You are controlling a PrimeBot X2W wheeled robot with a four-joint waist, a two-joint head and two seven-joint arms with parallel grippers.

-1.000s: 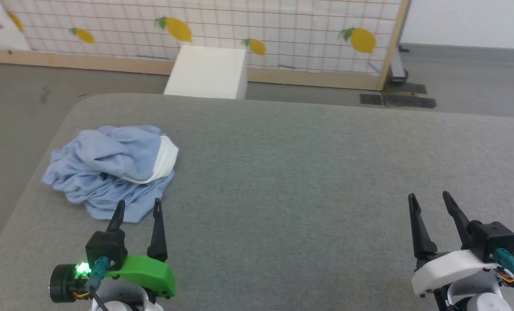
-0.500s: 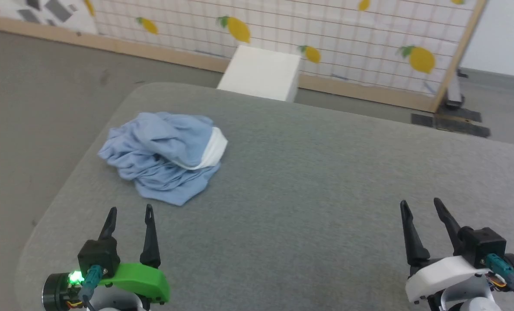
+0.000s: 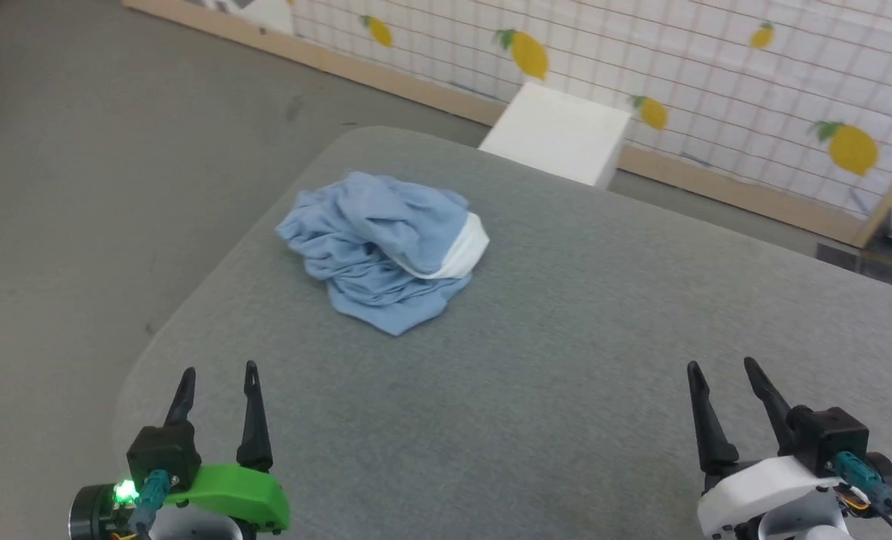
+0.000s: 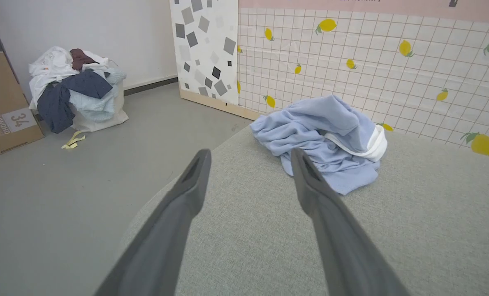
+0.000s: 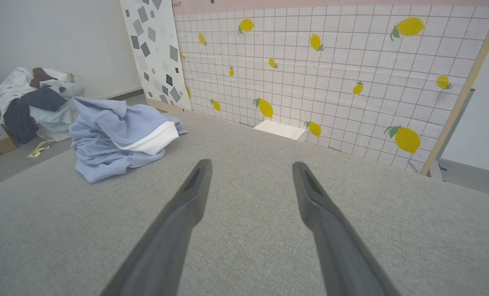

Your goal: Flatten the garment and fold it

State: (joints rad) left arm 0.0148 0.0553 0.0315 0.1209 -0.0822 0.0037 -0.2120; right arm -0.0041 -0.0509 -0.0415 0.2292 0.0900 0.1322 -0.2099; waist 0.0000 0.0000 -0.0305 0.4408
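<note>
Light blue polo shirt (image 3: 385, 251) lies crumpled in a heap on the grey bench (image 3: 566, 360), toward its far left corner, white band facing right. Left gripper (image 3: 218, 369) hovers at the near left edge, fingers spread, pinching nothing. Right gripper (image 3: 720, 364) is at near right, well apart from the shirt, fingers spread, empty. On the floor (image 4: 63, 185): 1 white bag (image 4: 100, 117) heaped with mixed clothes (image 4: 71, 82), beside 1 cardboard box (image 4: 1, 111) marked 34; I cannot see its contents.

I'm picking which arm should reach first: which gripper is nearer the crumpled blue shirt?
The left gripper, with the green mount: the shirt lies ahead of it, while the white-mounted right gripper sits far across the table.
</note>
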